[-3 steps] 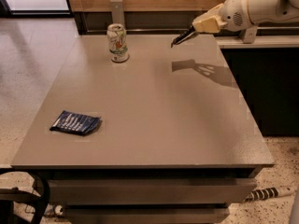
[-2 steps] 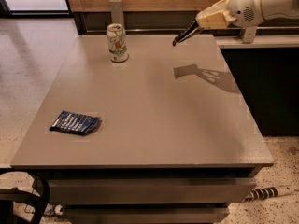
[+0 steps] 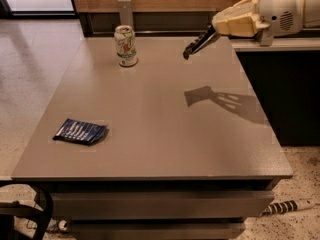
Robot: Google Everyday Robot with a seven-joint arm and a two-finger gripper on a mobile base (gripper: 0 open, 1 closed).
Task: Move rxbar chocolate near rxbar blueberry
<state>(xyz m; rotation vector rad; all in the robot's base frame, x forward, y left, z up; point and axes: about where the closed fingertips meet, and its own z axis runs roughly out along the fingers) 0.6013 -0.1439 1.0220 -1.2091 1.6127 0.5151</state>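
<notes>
Hovering above the far right part of the grey rectangular tabletop (image 3: 165,134), the cream-bodied, dark-tipped gripper (image 3: 192,46) points down and left, clear of the surface. It is shut, but it cannot be told whether its dark tip carries the black rxbar chocolate wrapper. The dark blue rxbar blueberry wrapper (image 3: 80,131) lies flat near the front left edge. A white-green drink can (image 3: 126,45) stands upright at the far left.
</notes>
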